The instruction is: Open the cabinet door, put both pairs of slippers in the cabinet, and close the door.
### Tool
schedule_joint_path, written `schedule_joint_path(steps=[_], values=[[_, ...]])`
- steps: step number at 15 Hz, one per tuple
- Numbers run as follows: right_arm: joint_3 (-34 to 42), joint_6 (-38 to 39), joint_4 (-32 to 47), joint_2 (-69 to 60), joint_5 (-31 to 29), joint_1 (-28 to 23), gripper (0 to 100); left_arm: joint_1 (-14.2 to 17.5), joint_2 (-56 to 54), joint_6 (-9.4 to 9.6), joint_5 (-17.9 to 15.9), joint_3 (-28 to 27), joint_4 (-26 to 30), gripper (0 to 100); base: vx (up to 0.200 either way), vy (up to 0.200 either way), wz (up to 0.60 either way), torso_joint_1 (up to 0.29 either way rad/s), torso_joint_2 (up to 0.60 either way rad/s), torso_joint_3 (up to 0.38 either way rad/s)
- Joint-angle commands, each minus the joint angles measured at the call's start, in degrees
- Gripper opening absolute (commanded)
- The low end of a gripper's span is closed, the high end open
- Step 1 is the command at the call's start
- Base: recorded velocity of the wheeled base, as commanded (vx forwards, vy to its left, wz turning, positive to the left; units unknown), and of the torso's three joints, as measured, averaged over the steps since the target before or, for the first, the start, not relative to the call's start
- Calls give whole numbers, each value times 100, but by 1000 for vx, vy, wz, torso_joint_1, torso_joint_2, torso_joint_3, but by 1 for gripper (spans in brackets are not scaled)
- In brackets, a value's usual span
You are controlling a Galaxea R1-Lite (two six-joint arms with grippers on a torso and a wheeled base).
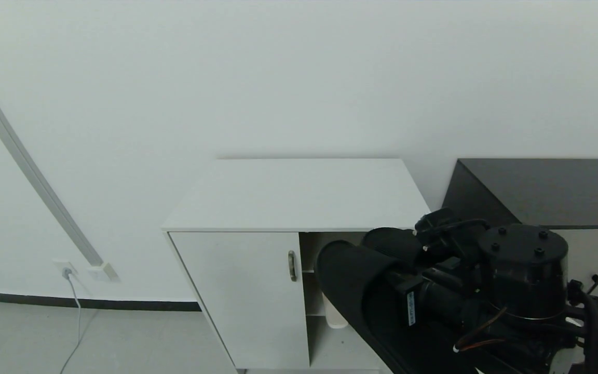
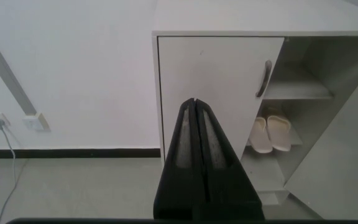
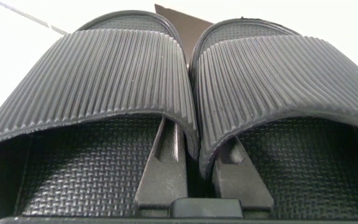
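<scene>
- White laminate cabinet: left door closed, right bay open.
- Black ribbed slippers, one pair, side by side, pinched at their inner edges by the right gripper. Toes seem to lead, with the long axis pointing into the open bay just ahead and below.
- Cream slippers, one pair, on a lower shelf inside.
- Left gripper: clenched, empty, facing the closed door, the farther arm.

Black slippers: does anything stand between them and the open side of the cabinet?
Nothing visible does. The black slippers hang before the open right side of the cabinet; the white slippers lie inside on a shelf.
</scene>
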Motion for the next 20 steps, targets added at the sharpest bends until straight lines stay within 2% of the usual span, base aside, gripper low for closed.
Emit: schedule_joint_path(steps=[1, 12, 20], values=[[-1, 2, -3, 18, -1, 15, 0, 0, -1, 0, 2, -1, 0, 0, 0, 0, 0, -168, 413, 227], [70, -42, -55, 71, 7, 50, 0, 0, -1, -9, 2, -1, 0, 0, 0, 0, 0, -218, 532, 308], [70, -42, -108, 168, 7, 50, 0, 0, -1, 0, 2, -1, 0, 0, 0, 0, 0, -168, 494, 323]])
